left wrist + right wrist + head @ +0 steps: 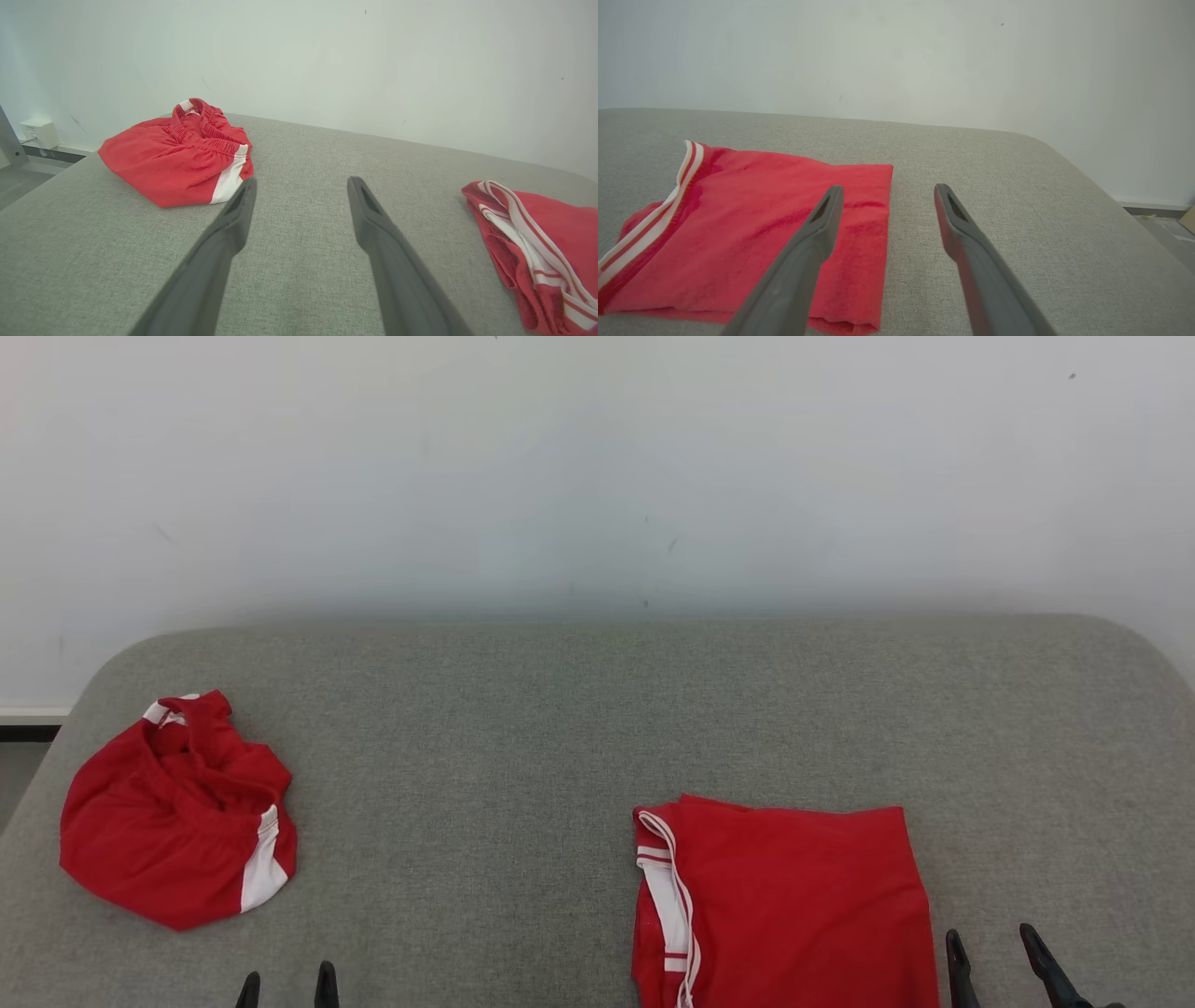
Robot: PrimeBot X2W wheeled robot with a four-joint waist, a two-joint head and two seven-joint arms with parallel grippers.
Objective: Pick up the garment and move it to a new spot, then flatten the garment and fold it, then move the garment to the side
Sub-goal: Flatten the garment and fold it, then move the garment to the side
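The left gripper (287, 985) stands released, its two dark fingers spread wide with nothing between them, low over the near edge of the grey fabric surface (560, 728). The right gripper (990, 947) is also spread and empty, its fingertips just beside the right edge of the folded red garment (794, 896).

That folded garment lies flat at the near right of the surface as a neat rectangle. Its white-striped trim runs along its left edge, and its near end is cut off by the bottom of the head view. In the right wrist view, the inner finger (817, 233) shows in front of the cloth; whether it touches cannot be told.

The crumpled red garment (177, 812) sits well apart at the far left, close to the surface's rounded left edge. It is bunched into a loose mound with a white side panel on its right. In the left wrist view, a gathered elastic waistband (205, 140) shows on top of it, ahead and to the left of the left gripper's fingers.

A bare stretch of grey fabric separates the two garments. Behind the surface rises a plain pale wall (597, 476). In the left wrist view, a small white box (39, 133) is mounted low on it.
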